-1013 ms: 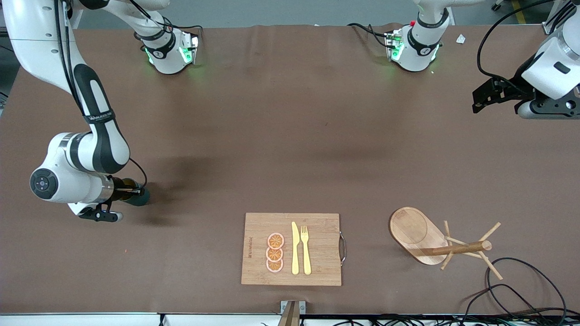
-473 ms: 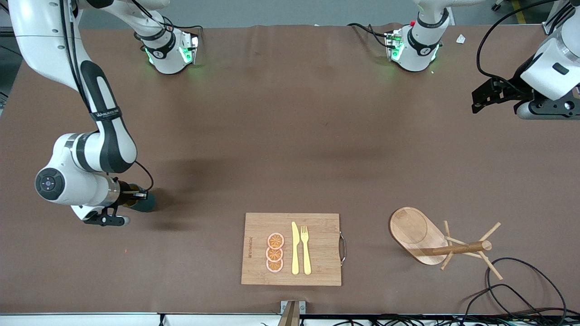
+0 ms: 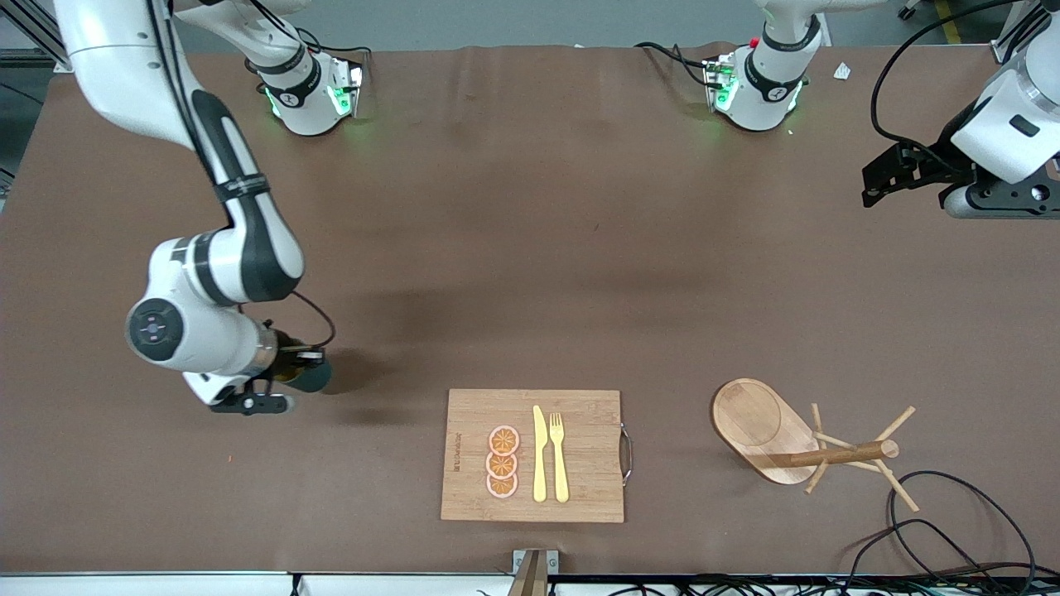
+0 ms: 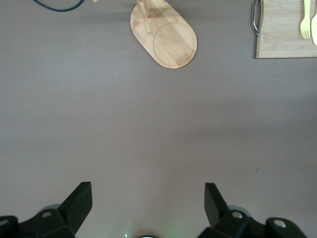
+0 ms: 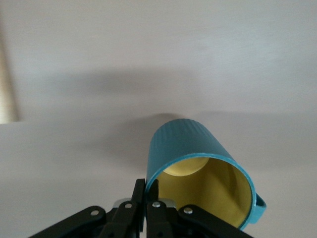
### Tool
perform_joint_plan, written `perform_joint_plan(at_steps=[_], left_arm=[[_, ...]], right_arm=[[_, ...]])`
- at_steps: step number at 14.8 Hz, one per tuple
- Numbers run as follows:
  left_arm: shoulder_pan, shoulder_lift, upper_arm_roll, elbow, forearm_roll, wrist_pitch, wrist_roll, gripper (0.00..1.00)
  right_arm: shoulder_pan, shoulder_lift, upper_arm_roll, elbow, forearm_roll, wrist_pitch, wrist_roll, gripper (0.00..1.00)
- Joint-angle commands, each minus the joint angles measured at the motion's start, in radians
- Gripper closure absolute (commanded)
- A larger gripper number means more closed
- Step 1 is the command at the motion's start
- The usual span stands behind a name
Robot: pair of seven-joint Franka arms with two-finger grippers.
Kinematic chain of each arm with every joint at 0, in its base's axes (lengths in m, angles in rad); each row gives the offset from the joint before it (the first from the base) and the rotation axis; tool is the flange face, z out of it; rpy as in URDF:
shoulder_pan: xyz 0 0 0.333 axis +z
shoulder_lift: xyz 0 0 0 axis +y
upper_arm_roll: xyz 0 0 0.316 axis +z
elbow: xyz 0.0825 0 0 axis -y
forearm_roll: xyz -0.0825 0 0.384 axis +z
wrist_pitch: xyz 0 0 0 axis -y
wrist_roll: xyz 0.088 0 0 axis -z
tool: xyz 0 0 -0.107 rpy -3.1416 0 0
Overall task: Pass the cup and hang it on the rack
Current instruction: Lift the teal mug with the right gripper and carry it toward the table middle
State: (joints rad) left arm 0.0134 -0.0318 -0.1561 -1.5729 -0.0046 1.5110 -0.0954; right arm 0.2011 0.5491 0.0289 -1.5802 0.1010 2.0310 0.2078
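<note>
Right gripper (image 5: 147, 191): pinched on the rim of the cup (image 3: 313, 377), carried low over the worktop (image 3: 513, 248), now shifted from the right arm's end toward the cutting board (image 3: 534, 455); handover approach judged under way. Left gripper (image 4: 147, 198): spread wide, waiting over its own end. Rack (image 3: 807, 443): near the front camera, pegs bare.

Brown table (image 3: 530, 248), bamboo cutting board (image 3: 588, 463) near front edge, rack (image 3: 766, 430) beside it, black cable (image 3: 952, 530)
</note>
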Motion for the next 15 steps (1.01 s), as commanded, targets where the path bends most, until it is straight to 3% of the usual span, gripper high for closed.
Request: perform_joint_plan(at_steps=[1,7,13,15], left_arm=[[0.002,-0.004,-0.005,-0.003,0.012,0.009,0.009,0.0],[0.004,-0.004,-0.006,-0.003,0.012,0.009,0.009,0.0],[0.004,-0.004,-0.005,-0.003,0.012,0.011,0.009,0.0],[0.004,-0.004,-0.006,-0.003,0.012,0.011,0.009,0.0]], right_arm=[[0.084,-0.021,0.029,0.032,0.025,-0.028,0.119,1.0],[0.323,0.032,0.032,0.15,0.066,-0.029,0.468,1.0],[0.51,0.27,0.032,0.46,0.086,-0.014,0.732,1.0],[0.535,0.314,0.032,0.502,0.088,0.021,0.763,1.0]])
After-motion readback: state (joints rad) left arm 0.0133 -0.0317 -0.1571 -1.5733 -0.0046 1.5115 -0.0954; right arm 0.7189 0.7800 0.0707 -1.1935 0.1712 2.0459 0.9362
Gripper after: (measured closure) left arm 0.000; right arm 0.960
